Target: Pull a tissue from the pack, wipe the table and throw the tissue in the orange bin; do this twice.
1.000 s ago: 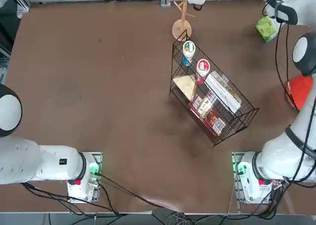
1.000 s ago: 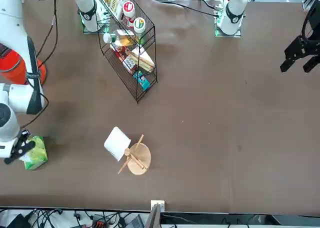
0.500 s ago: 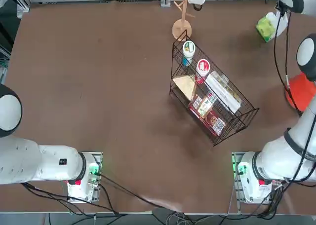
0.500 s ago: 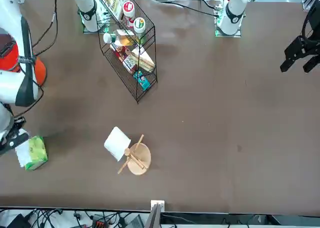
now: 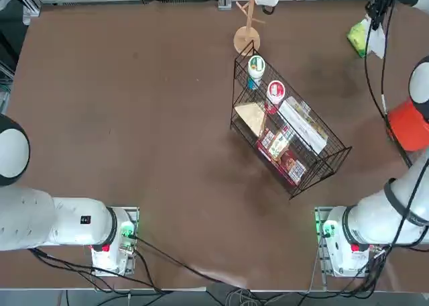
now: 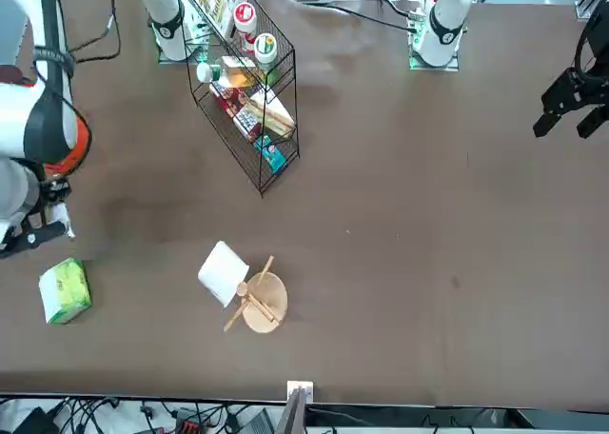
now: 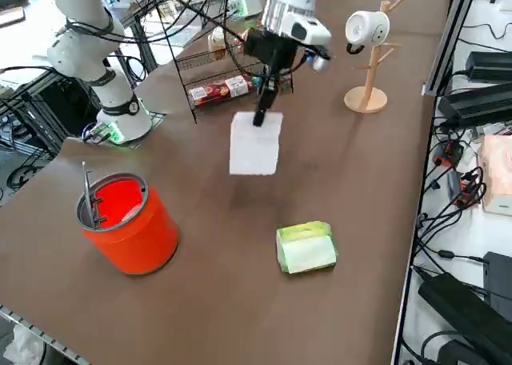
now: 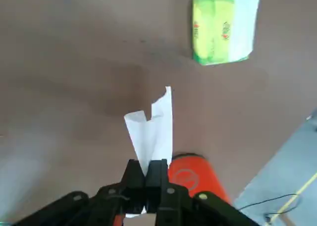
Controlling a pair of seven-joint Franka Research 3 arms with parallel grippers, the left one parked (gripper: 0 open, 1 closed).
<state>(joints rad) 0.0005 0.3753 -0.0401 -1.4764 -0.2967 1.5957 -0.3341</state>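
Top view: the pack (image 5: 358, 36), lime-green, lies on the table (image 5: 134, 105) at the far right corner, beyond the wire basket (image 5: 288, 131); a white tissue (image 5: 377, 41) hangs just beside the pack; the orange bin (image 5: 410, 123) stands nearer the robot than the pack, at the right edge. Front view: pack (image 6: 65, 290) flat on the table; right gripper (image 6: 33, 232) near it, lifted off the pack; bin (image 6: 71, 139) partly behind the arm. Right side view: right gripper (image 7: 261, 113) above the table between pack (image 7: 305, 248) and wire basket, pinching the top edge of the tissue (image 7: 255, 144), which hangs free; bin (image 7: 126, 221) well apart from the pack; mug stand (image 7: 366, 57) beyond. Right wrist view: fingers (image 8: 132, 179) pressed together on the tissue (image 8: 151, 132); pack (image 8: 225, 26) and bin (image 8: 193, 179) below.
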